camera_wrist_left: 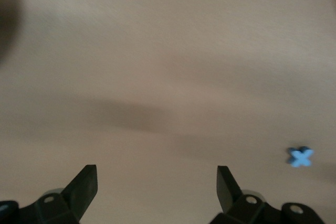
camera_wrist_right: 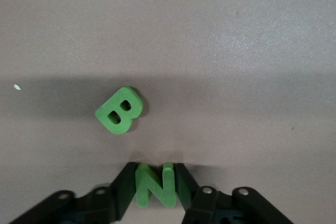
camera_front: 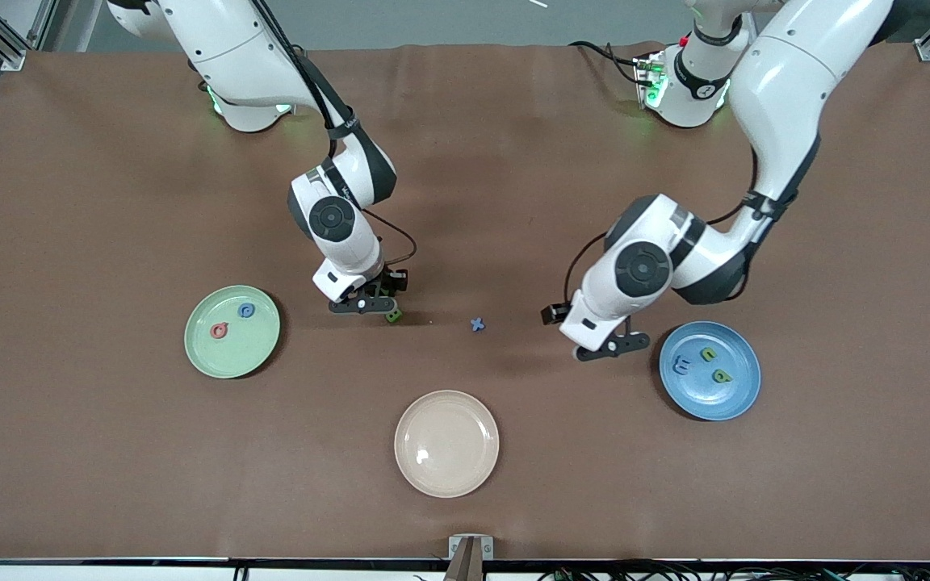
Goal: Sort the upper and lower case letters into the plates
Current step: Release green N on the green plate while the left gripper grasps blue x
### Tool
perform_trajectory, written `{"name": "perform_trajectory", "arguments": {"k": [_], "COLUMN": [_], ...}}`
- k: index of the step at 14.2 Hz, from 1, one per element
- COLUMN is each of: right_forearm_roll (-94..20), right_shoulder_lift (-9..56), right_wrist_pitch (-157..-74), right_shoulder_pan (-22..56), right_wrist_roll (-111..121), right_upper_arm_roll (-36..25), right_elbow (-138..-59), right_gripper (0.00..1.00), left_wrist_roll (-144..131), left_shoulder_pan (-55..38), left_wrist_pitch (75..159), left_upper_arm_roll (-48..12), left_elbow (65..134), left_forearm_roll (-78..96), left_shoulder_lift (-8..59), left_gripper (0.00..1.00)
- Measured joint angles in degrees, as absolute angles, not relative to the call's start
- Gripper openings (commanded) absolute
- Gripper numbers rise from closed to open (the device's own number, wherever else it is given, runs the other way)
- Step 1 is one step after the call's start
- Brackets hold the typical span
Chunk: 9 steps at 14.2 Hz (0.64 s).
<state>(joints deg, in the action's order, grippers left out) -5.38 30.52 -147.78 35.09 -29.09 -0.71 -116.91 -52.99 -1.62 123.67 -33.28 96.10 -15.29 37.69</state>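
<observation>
Nearest the front camera, a round, shallow cream-beige plate (camera_front: 446,443) sits bare on the brown desk (camera_front: 110,452).

Farther from that camera, toward the left arm's end of the desk, a round matte blue plate (camera_front: 710,370) carries a chunky blue toy letter (camera_front: 681,365) and two small green letters (camera_front: 715,365); their shapes are too small to read from the front. Toward the right arm's end, a round pale green plate (camera_front: 232,331) holds a small red letter (camera_front: 219,330) and a small blue letter (camera_front: 247,310), equally hard to read.

The left gripper (camera_front: 612,346) hangs just beside the blue plate, over bare desk. In its wrist view the two black fingers (camera_wrist_left: 84,184) stand wide apart with nothing between them, their bases cut off by the frame edge.

A tiny blue X-shaped letter (camera_front: 477,324) lies alone on the desk between the two grippers.

The right gripper (camera_front: 364,305) is low over the desk between the green plate and the X. Its jaws are clamped on a green letter N (camera_wrist_right: 155,184). Close by it, a green letter B (camera_wrist_right: 119,110) lies on the desk; from the front only a green block (camera_front: 393,315) shows at the gripper's tip.
</observation>
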Motion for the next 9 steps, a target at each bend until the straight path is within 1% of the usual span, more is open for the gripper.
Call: {"name": "perform_trajectory", "arguments": {"k": [1,2,3,5,7,8,9], "right_forearm_roll": [-5.40,-5.41,-5.45,-5.45,-5.39,-5.39,-5.39], "right_shoulder_lift": [30.36,30.36,30.36,30.33,30.00,29.43,28.62], "right_wrist_pitch": [-147.66,-147.65,-147.65,-147.76,-148.06,-147.38,-145.36], "right_shoulder_pan": [35.09,35.08,35.06,34.49,31.59,29.11,26.30], "right_wrist_roll": [-29.16,-29.30,-29.52,-29.58,-26.44,-23.18,-19.63], "right_upper_arm_roll": [-0.72,-0.77,-0.84,-1.47,-2.07,-2.23,-2.34], "right_elbow": [-116.94,-116.96,-116.96,-116.97,-116.81,-116.62,-116.24], "right_gripper": [0.06,0.03,0.02,0.02,0.02,0.02,0.02], "left_wrist_roll": [-55.66,-58.43,-61.10,-65.41,-67.84,-68.91,-70.04], "left_shoulder_pan": [-3.00,-4.91,-7.72,-14.64,-20.01,-21.85,-23.22], "left_wrist_pitch": [124.39,125.09,125.57,125.71,125.71,125.75,125.77], "left_upper_arm_roll": [-33.25,-33.06,-32.11,-27.82,-24.28,-23.21,-22.41], "left_elbow": [95.77,94.74,93.01,89.16,86.06,84.67,83.38], "left_forearm_roll": [-15.29,-15.29,-15.29,-15.29,-15.29,-15.29,-15.29], "left_shoulder_lift": [38.41,39.49,40.76,43.11,45.47,46.67,47.73], "left_gripper": [1.00,1.00,1.00,0.99,0.95,0.90,0.88]}}
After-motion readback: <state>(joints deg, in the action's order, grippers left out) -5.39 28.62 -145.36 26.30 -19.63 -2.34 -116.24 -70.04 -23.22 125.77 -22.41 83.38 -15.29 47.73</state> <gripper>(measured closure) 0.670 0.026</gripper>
